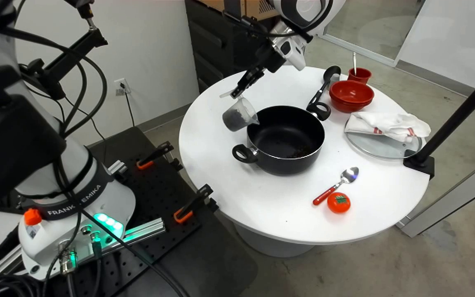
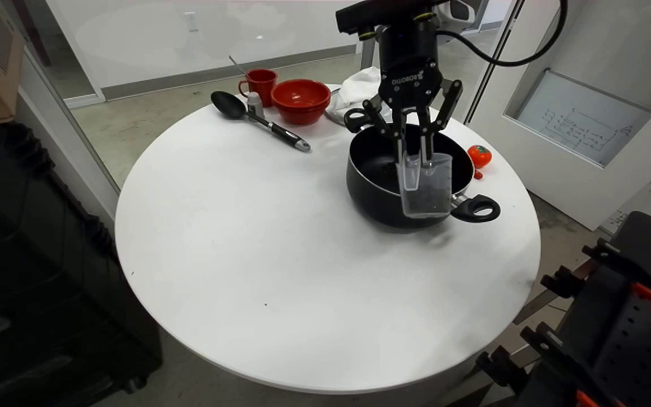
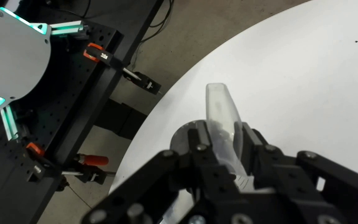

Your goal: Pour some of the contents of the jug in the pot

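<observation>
A translucent plastic jug (image 1: 237,116) with dark contents hangs tilted at the left side of the black pot (image 1: 285,163), its spout at the rim. My gripper (image 1: 236,91) is shut on the jug's handle. Between the fingers in the wrist view, the pale handle (image 3: 218,99) shows, with part of the jug's body (image 3: 179,138) behind the left finger. Small dark bits (image 1: 301,152) lie on the pot floor. From another side, the jug (image 2: 428,198) covers part of the pot's (image 2: 379,198) wall. The wrist view does not show the pot clearly.
Behind the pot lie a black ladle (image 1: 316,97), stacked red bowls (image 1: 351,95) and a red mug (image 1: 360,76). A white cloth (image 1: 388,125) rests on a glass lid (image 1: 379,149). A red-handled spoon (image 1: 336,186) and a tomato (image 1: 339,202) sit in front. A black pole (image 1: 452,121) rises at the table edge.
</observation>
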Controlling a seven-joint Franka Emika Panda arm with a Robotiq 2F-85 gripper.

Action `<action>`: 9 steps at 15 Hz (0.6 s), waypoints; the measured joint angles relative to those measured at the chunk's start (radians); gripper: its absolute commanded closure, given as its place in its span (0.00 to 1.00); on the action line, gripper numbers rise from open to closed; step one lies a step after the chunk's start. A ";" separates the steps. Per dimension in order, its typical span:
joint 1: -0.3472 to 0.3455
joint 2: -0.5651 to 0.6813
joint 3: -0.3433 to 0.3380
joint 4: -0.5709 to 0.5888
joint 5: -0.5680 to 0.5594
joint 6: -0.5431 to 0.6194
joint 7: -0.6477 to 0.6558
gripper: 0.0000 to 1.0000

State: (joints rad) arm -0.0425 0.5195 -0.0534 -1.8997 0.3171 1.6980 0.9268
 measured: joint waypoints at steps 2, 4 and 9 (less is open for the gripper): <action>-0.004 -0.001 -0.005 0.002 0.001 -0.008 -0.004 0.93; -0.009 -0.001 -0.008 0.010 0.012 -0.025 -0.005 0.93; -0.026 0.022 -0.015 0.079 0.086 -0.077 -0.003 0.93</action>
State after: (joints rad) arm -0.0688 0.5418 -0.0685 -1.8205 0.4032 1.6212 0.9233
